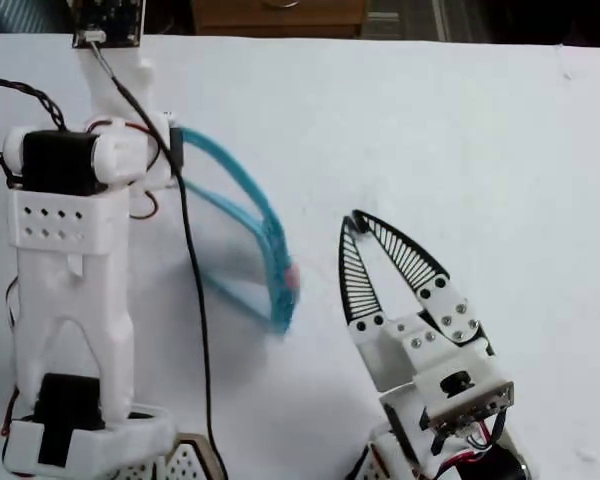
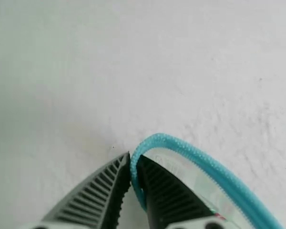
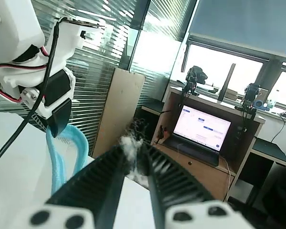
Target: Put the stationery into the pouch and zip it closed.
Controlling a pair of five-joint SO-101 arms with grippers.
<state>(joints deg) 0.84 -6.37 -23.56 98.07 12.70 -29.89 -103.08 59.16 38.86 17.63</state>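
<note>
L: I see left gripper (image 2: 132, 163) pinching the teal rim of the pouch (image 1: 263, 232) | pouch: hangs from those jaws, far end near right gripper (image 1: 353, 222) | R: fingers pressed together, apart from pouch

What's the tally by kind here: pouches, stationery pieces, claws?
Clear pouch with blue trim: 1
Pink item seen through the pouch, kind unclear: 1
Claws: 2, the left claw clamped on the pouch's edge and the right claw beside the pouch
Total: 4
</note>
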